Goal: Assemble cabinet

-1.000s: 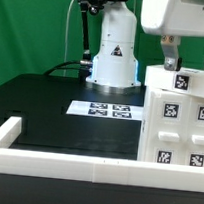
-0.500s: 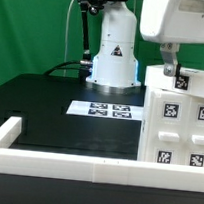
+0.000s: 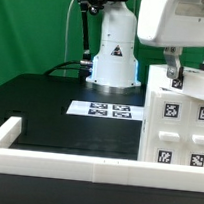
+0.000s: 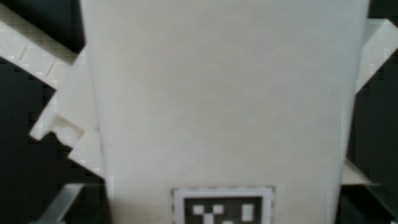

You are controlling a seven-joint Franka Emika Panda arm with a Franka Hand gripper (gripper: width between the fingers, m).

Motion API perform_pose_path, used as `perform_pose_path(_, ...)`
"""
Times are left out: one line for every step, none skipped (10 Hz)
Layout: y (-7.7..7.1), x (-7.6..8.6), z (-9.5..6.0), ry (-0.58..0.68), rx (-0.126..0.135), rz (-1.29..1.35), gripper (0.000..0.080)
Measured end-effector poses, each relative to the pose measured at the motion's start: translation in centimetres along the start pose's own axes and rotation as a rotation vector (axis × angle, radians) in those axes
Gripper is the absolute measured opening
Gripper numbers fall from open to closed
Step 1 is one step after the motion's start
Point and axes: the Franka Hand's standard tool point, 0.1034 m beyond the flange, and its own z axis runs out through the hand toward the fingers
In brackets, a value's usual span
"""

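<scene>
The cabinet (image 3: 179, 122) is a large white box with black-and-white tags on its front, standing on the black table at the exterior view's right. My gripper (image 3: 191, 73) hangs straight over its top edge, with one dark finger (image 3: 173, 74) down at the top left corner and the other near the frame's edge. The jaws grip the cabinet's top piece, one on each side. In the wrist view a white face of the cabinet (image 4: 214, 100) fills the picture, with one tag (image 4: 221, 207) low between the fingers.
The marker board (image 3: 102, 111) lies flat on the table in front of the arm's white base (image 3: 115, 51). A long white rail (image 3: 64, 165) borders the table's near edge and turns up at the exterior view's left.
My gripper has come down a little onto the top of the cabinet. The cabinet's top piece has turned a little; the marker board has not moved.
</scene>
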Motion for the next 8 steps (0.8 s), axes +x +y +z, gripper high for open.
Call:
perform_pose_path(0.00, 0.00, 0.00, 0.000, 0.000, 0.006, 0.0553)
perform_pose_path(0.00, 0.00, 0.00, 0.000, 0.000, 0.041, 0.0553)
perform_pose_path(0.04, -0.02, 0.00, 0.000, 0.000, 0.044, 0.0553)
perform_pose_path(0.03, -0.02, 0.01, 0.000, 0.001, 0.126, 0.0553)
perform_pose_path(0.03, -0.02, 0.02, 0.000, 0.001, 0.235, 0.0554)
perform_pose_path(0.02, -0.02, 0.01, 0.000, 0.001, 0.310, 0.0554)
perform_pose_path(0.02, -0.01, 0.02, 0.001, 0.002, 0.404, 0.0554)
perform_pose_path(0.19, 0.11, 0.00, 0.013, -0.002, 0.553, 0.0554)
